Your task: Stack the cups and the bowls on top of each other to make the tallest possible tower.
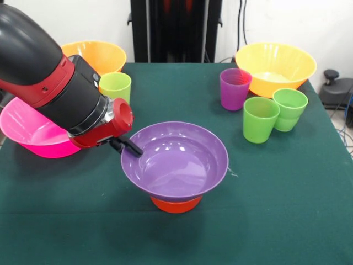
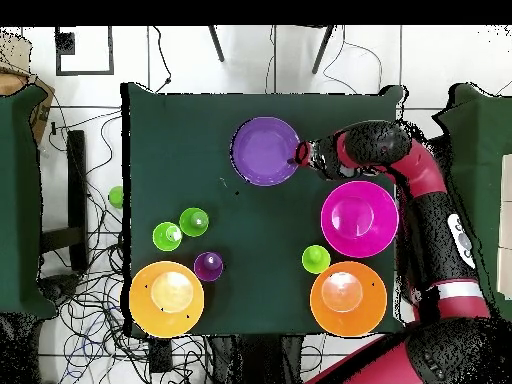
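The tower is a wide purple bowl (image 1: 182, 165) resting upright on a small orange bowl (image 1: 175, 205) near the table's front. My gripper (image 1: 132, 148) is at the purple bowl's left rim, touching it. In the overhead view my gripper (image 2: 303, 155) is at the right edge of the purple bowl (image 2: 265, 150). The yellow-green cup (image 1: 115, 86) stands behind my arm. A purple cup (image 1: 234, 88) and two green cups (image 1: 260, 118) (image 1: 289, 109) stand upright at the right. The orange bowl is hidden in the overhead view.
A big pink bowl (image 1: 27, 132) sits at the left edge under my arm. Orange-yellow bowls stand at the back left (image 1: 99, 54) and back right (image 1: 276, 66). A small green thing (image 2: 116, 196) lies on the floor beside the table.
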Available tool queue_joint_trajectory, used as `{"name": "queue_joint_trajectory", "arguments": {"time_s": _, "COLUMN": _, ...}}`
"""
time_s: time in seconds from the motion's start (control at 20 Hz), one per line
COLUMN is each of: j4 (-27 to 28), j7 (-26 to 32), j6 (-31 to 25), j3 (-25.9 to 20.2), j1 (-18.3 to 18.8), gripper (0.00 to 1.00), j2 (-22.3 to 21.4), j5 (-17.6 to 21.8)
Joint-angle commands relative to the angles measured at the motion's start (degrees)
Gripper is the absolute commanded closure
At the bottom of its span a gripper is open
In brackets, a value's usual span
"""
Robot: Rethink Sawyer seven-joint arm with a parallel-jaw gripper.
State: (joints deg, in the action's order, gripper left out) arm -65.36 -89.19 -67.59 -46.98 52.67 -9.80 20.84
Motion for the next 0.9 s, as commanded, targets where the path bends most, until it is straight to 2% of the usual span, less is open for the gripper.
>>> {"name": "queue_joint_trajectory", "arguments": {"time_s": 0.05, "j4": 2.8, "j7": 19.79, "j6": -3.8, "j3": -0.78, "j1": -2.34, "gripper": 1.0, "j2": 0.57, "j5": 3.2}}
{"name": "queue_joint_trajectory", "arguments": {"time_s": 0.9, "j4": -2.47, "j7": 17.75, "j6": 0.07, "j3": -0.97, "j1": -0.35, "gripper": 1.0, "j2": -0.72, "j5": 3.59}}
